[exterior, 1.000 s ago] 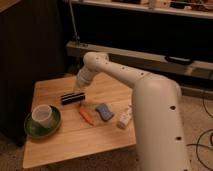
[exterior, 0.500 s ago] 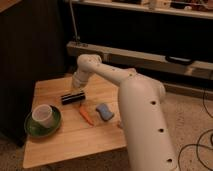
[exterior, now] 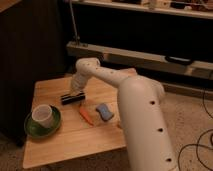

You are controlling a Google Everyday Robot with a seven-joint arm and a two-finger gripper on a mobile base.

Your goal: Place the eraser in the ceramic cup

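Observation:
The eraser (exterior: 72, 98), a long black bar with a pale stripe, lies on the wooden table (exterior: 65, 135) left of centre. My gripper (exterior: 76, 91) hangs at the end of the white arm directly above the eraser's right part, close to or touching it. The ceramic cup (exterior: 42, 115), off-white with a wide mouth, stands upright on a green saucer (exterior: 35, 130) at the table's left front, apart from the eraser.
An orange carrot (exterior: 86, 115) and a small blue block (exterior: 104, 111) lie just right of the eraser. My white arm (exterior: 142, 120) covers the table's right side. A dark cabinet stands at the left, a low shelf behind the table.
My arm has swung further over the table and now hides the white bottle at the right. The gripper has stayed over the eraser. The eraser, cup, carrot and block have not moved.

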